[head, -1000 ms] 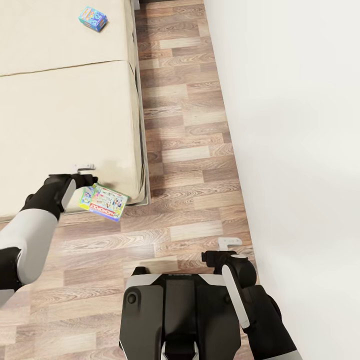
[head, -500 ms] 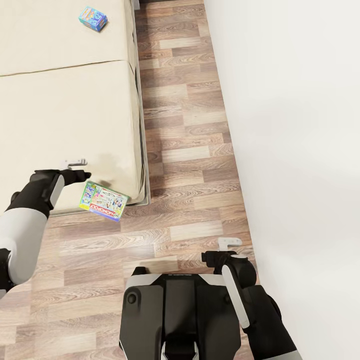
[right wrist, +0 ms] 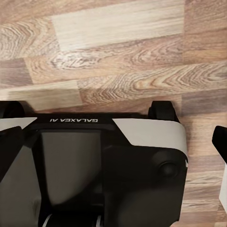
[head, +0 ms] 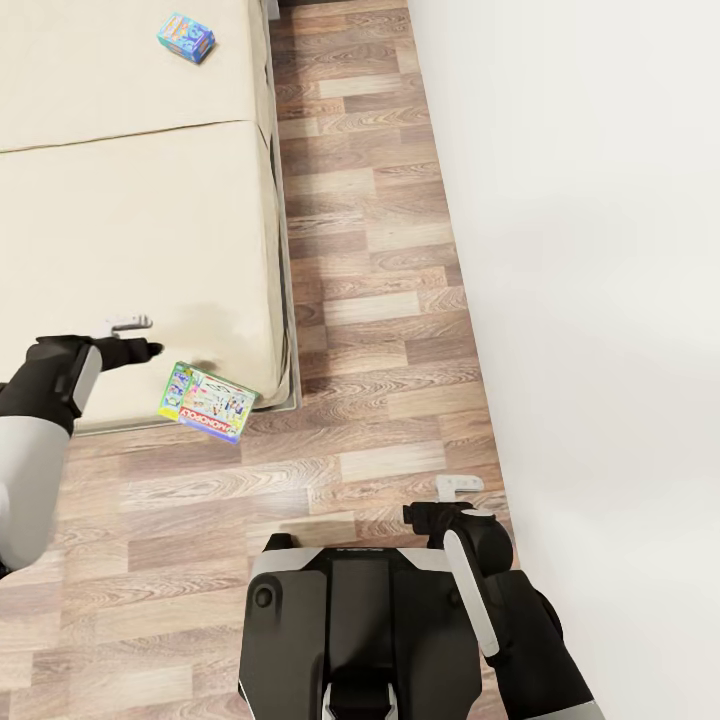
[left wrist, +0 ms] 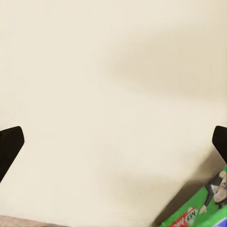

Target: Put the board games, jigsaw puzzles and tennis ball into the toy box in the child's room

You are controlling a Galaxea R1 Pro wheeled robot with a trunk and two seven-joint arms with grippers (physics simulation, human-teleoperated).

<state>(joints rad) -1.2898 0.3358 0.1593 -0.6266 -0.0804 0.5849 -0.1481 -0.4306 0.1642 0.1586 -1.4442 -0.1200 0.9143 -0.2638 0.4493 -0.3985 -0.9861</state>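
A green and blue printed board game (head: 208,402) lies tilted at the near corner of the bed (head: 130,220), partly past its edge. In the left wrist view a corner of that board game (left wrist: 201,208) shows on the beige mattress. My left gripper (head: 135,338) hovers open over the mattress, a little to the left of the box and apart from it, with nothing between its fingers (left wrist: 10,144). A second, small blue board game (head: 186,36) sits far up the bed. My right gripper (head: 447,500) hangs open and empty above the floor beside my base.
Wood-plank floor (head: 370,260) runs between the bed's grey frame (head: 285,300) and a white wall (head: 580,250) on the right. My dark base (right wrist: 104,161) stands on the floor in front of the bed.
My left arm has drawn back to the left, away from the green board game it was over. The box stays at the bed's corner. The right arm has not moved.
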